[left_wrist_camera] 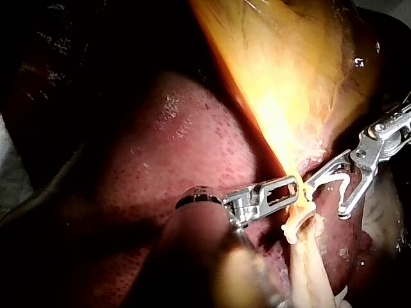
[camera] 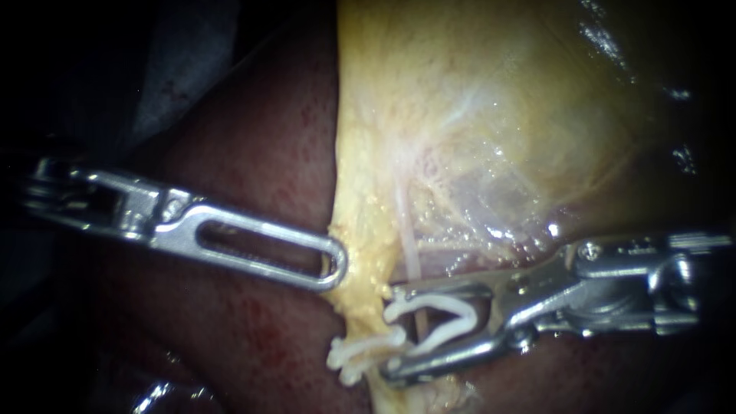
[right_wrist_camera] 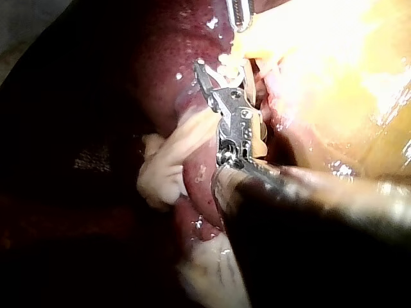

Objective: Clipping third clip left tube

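**Edges and room**
- Liver (camera: pixel 230 337): dark red, fills the ground left of and under the working site. It is bare between the left instrument's shaft and the closed clips.
- Yellow fatty tissue (camera: pixel 368 153): a sheet whose free edge runs top to bottom through the middle of the endoscope view and narrows to a stalk at the bottom.
- Left instrument (camera: pixel 337 264): comes in over the liver. Its slotted jaws are pressed together on the sheet's edge, just above the stalk.
- Closed clips (camera: pixel 360 353): white, lying across the stalk. They are just beside the lower jaw tip of the right instrument, so room there is tight.

**Task item**
- Right instrument (camera: pixel 391 331): its jaws stand wide apart, and both bear on the open clip (camera: pixel 441 314) seated between them.
- The open clip is a white V. Its long axis lies along the jaws, with the mouth toward the stalk and the apex back toward the hinge.
- Pale tube (camera: pixel 410 253): thin, with its long axis running top to bottom. It passes through the clip's mouth, nearly square to the clip legs.
- The left instrument's tip and the upper right jaw tip are near each other but apart, with the yellow fringe between them.
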Controlling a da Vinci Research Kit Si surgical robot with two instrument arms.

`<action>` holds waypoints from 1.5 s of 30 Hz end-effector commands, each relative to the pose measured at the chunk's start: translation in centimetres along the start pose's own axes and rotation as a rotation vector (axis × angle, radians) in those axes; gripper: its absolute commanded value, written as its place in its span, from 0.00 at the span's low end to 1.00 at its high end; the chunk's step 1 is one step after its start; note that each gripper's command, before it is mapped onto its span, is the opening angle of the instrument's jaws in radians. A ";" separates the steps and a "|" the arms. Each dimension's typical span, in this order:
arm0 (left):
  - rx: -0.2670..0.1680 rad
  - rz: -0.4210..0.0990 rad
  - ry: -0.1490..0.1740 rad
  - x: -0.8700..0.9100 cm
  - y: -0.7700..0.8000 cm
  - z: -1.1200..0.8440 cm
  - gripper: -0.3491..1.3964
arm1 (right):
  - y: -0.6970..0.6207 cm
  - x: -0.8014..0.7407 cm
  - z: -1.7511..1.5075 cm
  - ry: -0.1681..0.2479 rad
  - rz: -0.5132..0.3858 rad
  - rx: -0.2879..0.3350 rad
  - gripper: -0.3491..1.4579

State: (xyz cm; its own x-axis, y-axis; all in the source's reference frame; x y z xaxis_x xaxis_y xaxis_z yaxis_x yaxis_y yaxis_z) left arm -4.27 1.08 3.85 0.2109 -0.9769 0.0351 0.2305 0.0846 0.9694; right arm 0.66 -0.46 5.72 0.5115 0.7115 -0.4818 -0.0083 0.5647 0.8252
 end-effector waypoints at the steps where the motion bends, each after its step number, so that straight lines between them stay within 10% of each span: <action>1: 0.000 0.000 0.000 0.00 0.00 0.00 0.00 | 0.03 0.00 0.00 0.000 0.000 -0.001 0.50; 20: -0.002 -0.001 -0.003 0.02 -0.04 0.03 0.00 | 0.31 -0.11 0.18 -0.018 0.017 0.002 0.50; 45: -0.005 -0.001 -0.006 0.02 -0.03 0.09 0.00 | 0.24 0.04 0.55 -0.044 0.042 0.036 0.48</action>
State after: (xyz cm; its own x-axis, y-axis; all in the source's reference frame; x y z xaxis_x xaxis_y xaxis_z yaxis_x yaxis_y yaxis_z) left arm -4.37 1.04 3.85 0.2045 -0.9782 0.0360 0.2356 0.0848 0.9682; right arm 1.17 -0.52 6.07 0.5489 0.7148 -0.4334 -0.0004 0.5187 0.8549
